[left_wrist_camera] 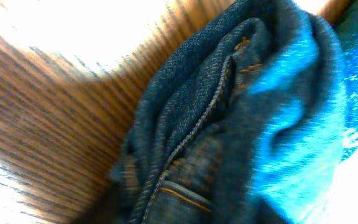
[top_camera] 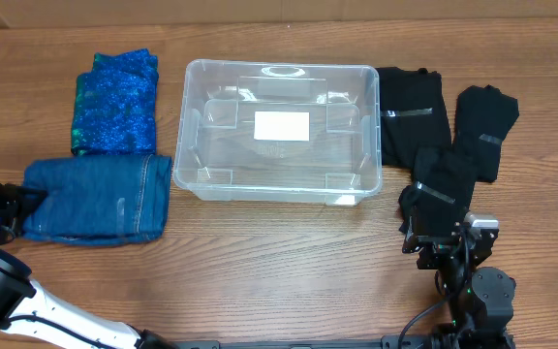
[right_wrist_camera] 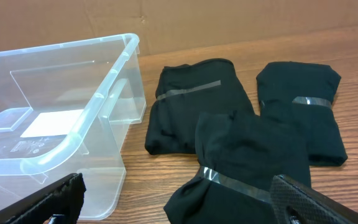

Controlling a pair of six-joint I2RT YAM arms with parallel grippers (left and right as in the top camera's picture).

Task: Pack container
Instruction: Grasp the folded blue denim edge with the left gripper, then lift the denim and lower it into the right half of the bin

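I start with the wooden table (top_camera: 279,281), which fills the whole overhead view. The container (top_camera: 277,193) stands in the upper middle of the frame. It is clear plastic, and through it I see only its white label (top_camera: 282,126) on the base. No garment is inside, so I judge that the packing has not really begun.

All the clothes lie outside it on the table. The folded jeans (top_camera: 95,199) are at the left, just beside the lower left corner of the container. Above them, in the upper left, lies a glittering blue-green garment (top_camera: 114,102).

On the right side there are three black bundles, each with a pale band around it:
- one (top_camera: 412,116) just beside the right wall of the container,
- one (top_camera: 485,121) further right,
- one (top_camera: 439,194) below them, towards the lower right.

So five pieces are left to put in, as far as I can see.

The left gripper (top_camera: 6,202) is at the left edge of the frame, against the jeans. Its own camera shows the denim, very near and partly blurred, so I cannot tell if its fingers grip the cloth.

The right gripper (right_wrist_camera: 179,199) is at the lower right, with its fingers spread wide over the nearest black bundle and holding nothing.
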